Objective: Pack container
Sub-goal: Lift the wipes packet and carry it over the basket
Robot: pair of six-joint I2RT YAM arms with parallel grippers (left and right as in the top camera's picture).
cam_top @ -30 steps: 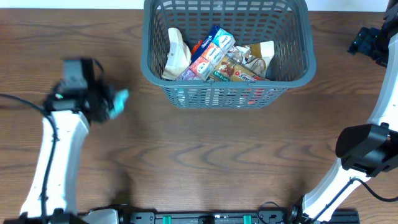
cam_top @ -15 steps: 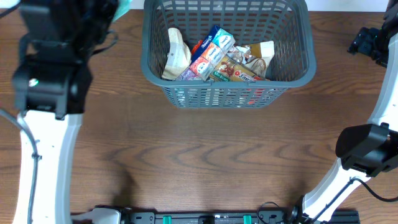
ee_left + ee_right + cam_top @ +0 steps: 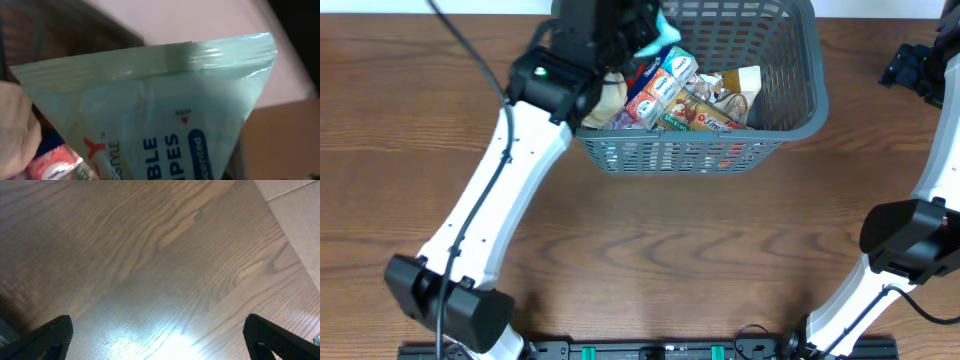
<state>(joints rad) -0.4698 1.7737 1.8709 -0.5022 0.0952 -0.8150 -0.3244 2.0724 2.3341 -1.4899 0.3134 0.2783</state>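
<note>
Overhead: the grey lattice basket (image 3: 690, 155) sits at 12 o'clock on the table (image 3: 670, 250), heaped with snack packets (image 3: 685, 100). The left claw (image 3: 650, 25) hangs over its 10 o'clock corner, pinching a pale green wipes pack (image 3: 665, 25).

Left wrist: that pack fills the view.

Right wrist: the right claw (image 3: 165, 342) is spread wide over the table.

table (image 3: 150, 255) is seen as smooth wood grain, sheen under glare. basket (image 3: 700, 152) is moulded in matt grey plastic. wipes pack (image 3: 150, 100) is wrapped in glossy, creased pale-green film.
</note>
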